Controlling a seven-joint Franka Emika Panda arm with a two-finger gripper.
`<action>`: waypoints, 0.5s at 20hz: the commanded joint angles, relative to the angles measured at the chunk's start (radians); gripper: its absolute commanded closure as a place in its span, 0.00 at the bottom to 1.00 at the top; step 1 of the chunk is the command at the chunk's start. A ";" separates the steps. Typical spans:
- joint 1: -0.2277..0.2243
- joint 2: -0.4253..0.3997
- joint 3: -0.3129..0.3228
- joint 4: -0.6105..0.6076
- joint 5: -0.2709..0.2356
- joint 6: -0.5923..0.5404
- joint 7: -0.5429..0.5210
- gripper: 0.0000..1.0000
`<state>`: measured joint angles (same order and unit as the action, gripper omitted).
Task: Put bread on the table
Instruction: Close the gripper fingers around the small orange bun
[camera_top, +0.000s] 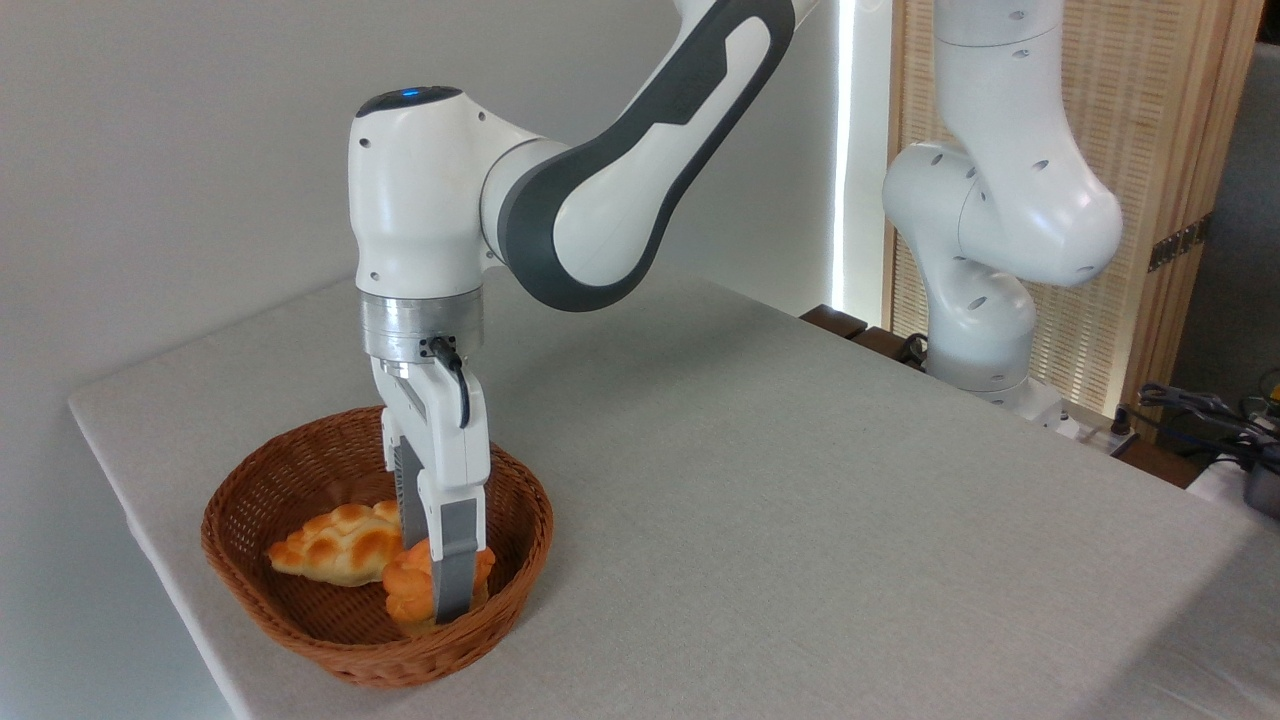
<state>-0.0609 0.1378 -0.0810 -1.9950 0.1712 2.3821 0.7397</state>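
we judge the bread (410, 590) light and soft; the gripper (440, 600) straddles its sides in the basket (520, 500); whether it grips we cannot tell.

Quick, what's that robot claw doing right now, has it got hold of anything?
Gripper: down in the basket, fingers on either side of the small orange bun; whether it has closed on it can't be told from here, and the bun has not left the basket.

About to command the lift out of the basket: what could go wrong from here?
1. The tool straddles the muffin-shaped bun near one side; it might slip or tilt.
2. The braided loaf touches the bun and may get dragged.
3. The wicker basket sits near the table edge; a snag could shift it.
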 joint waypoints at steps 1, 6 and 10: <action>-0.005 -0.006 0.004 -0.013 0.017 0.023 0.001 0.54; -0.004 -0.006 0.004 -0.013 0.019 0.023 0.003 0.59; -0.004 -0.015 0.004 -0.007 0.005 0.020 -0.008 0.59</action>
<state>-0.0626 0.1377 -0.0812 -1.9950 0.1713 2.3828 0.7397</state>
